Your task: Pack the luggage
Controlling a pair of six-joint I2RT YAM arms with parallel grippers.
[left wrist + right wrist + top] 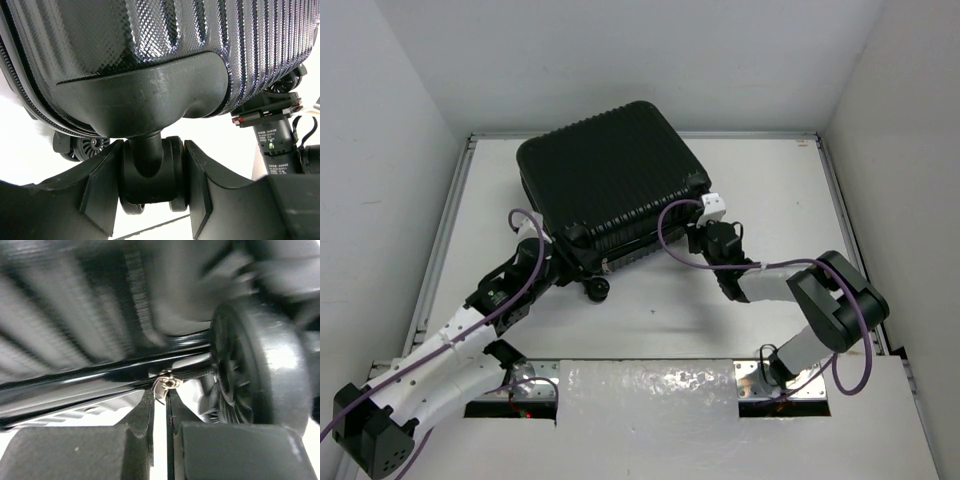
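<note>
1. Nearest the lens, left wrist view: the left pincer stands part-way open. Its black fingers are clamped either side of a small black twin caster wheel at the case's near-left corner.
2. Right pincer: closed to a slit. A small silver metal zip pull sits nipped at its tips, just beside a second black spoked wheel.
3. Location: the black ribbed hard-shell luggage lies flat and skewed on the far left part of the white surface. Both shells are together and the wheeled end faces your arms.
4. Progress (judgement): with the shells shut, loading looks finished and you are at the zip stage. One arm braces a wheel while the other has the pull. What is left is to draw the zip round the seam.
5. Hidden or unclear:
   - You cannot see the contents.
   - Only a short run of zip track shows, so you cannot tell how much is already fastened.
   - The right wrist view is smeared. Treat the grip on the pull as likely, not proven.
   - The far edge of the case is not visible from either wrist view.
</note>
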